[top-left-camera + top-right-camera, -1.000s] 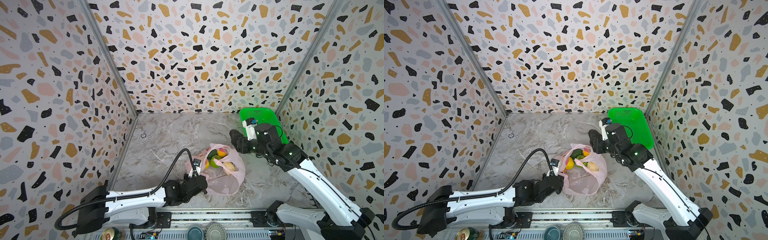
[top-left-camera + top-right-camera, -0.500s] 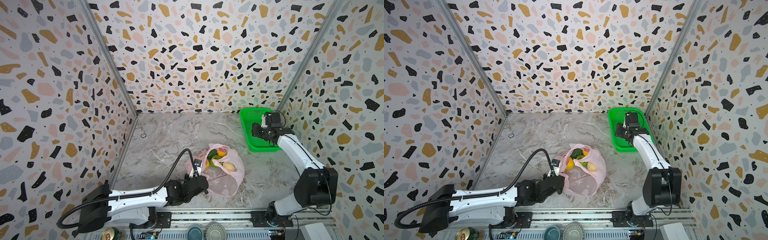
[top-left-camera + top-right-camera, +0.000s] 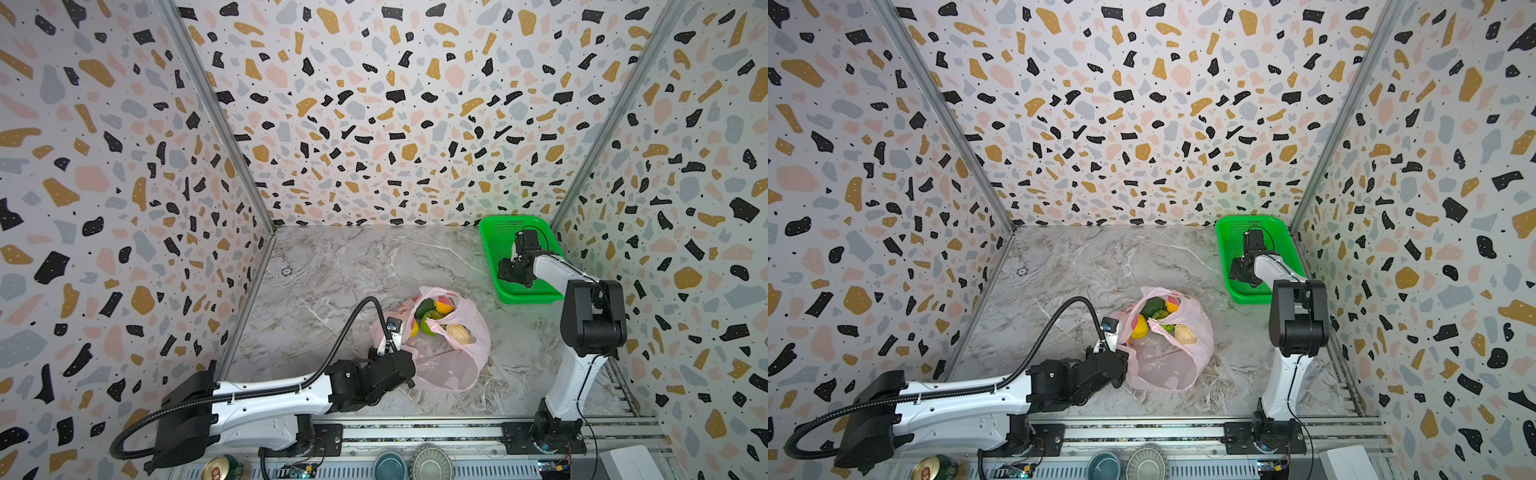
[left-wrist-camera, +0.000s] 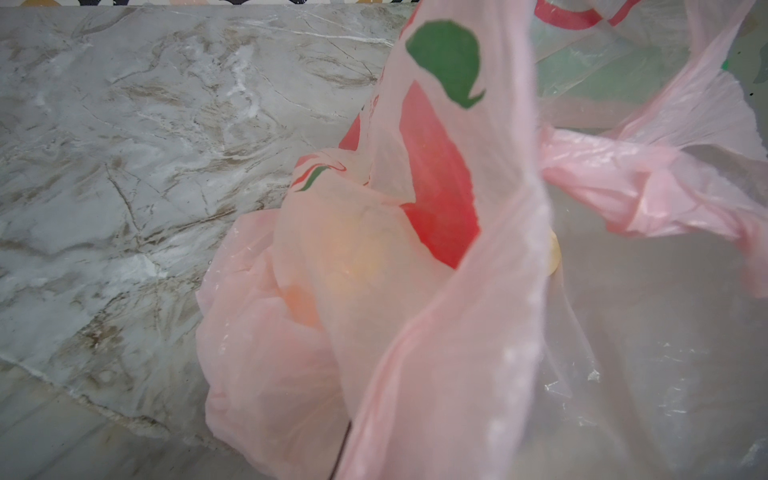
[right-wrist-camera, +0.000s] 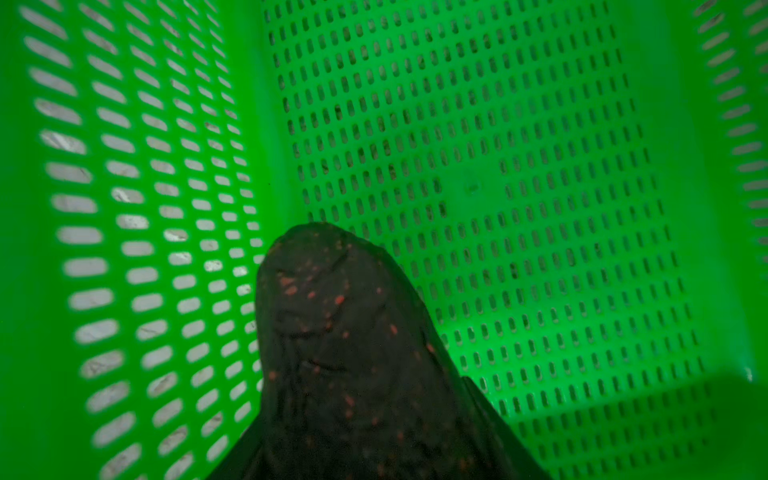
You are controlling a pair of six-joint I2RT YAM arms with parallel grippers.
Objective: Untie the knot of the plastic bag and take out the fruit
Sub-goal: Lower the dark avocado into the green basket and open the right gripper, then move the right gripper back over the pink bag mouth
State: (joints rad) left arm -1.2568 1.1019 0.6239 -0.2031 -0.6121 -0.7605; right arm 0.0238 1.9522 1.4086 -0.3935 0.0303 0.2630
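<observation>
One blackish fruit (image 5: 345, 332) clamped in my right gripper (image 3: 514, 271) needs releasing into the far-right basket (image 3: 496, 237); left gripper (image 3: 1124, 353) pinches the plastic bag (image 3: 449, 365).

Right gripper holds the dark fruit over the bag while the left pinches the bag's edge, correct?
No: the right gripper holds the dark fruit inside the basket, not over the bag, as the right wrist view shows. The left gripper does pinch the bag's edge.

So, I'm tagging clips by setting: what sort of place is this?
Probably a robot test cell: terrazzo-print wall panels box in a marble-look tabletop, and a left arm and right arm stand on a front rail near a plastic bag of fruit.
</observation>
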